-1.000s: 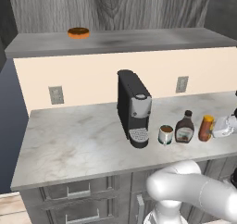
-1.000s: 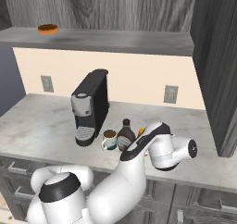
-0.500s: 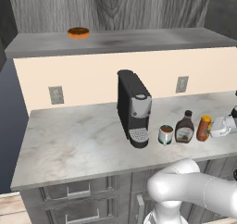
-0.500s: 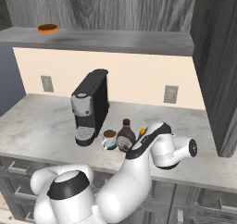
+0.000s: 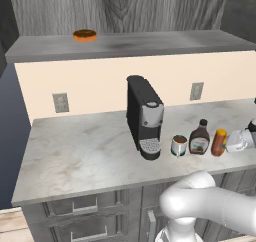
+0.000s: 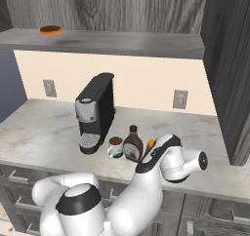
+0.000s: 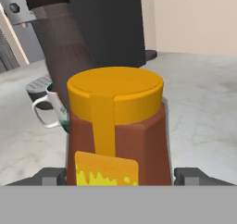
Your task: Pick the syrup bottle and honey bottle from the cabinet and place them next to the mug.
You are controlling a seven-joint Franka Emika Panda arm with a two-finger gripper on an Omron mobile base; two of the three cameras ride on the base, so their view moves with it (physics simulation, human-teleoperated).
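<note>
The honey bottle (image 5: 218, 142) stands upright on the marble counter (image 5: 90, 156), right of the syrup bottle (image 5: 199, 137), which stands right of the mug (image 5: 179, 145). My gripper (image 5: 231, 145) reaches in from the right at bottle height. In the hand view the honey bottle (image 7: 115, 126) fills the space between the fingertips (image 7: 51, 176), with a finger against each side; the gripper (image 7: 119, 176) is closed around it. Behind it are the syrup bottle (image 7: 62, 56) and the mug (image 7: 46, 109). From the right base, my hand partly covers the honey bottle (image 6: 150, 143); syrup bottle (image 6: 133, 144) and mug (image 6: 115, 147) stand left of it.
A black-and-silver coffee machine (image 5: 145, 116) stands left of the mug. The cabinet ledge (image 5: 150, 43) above carries an orange-brown doughnut (image 5: 84, 35). A dark tall cabinet side (image 6: 227, 69) rises at the right. Drawers run under the counter's front edge.
</note>
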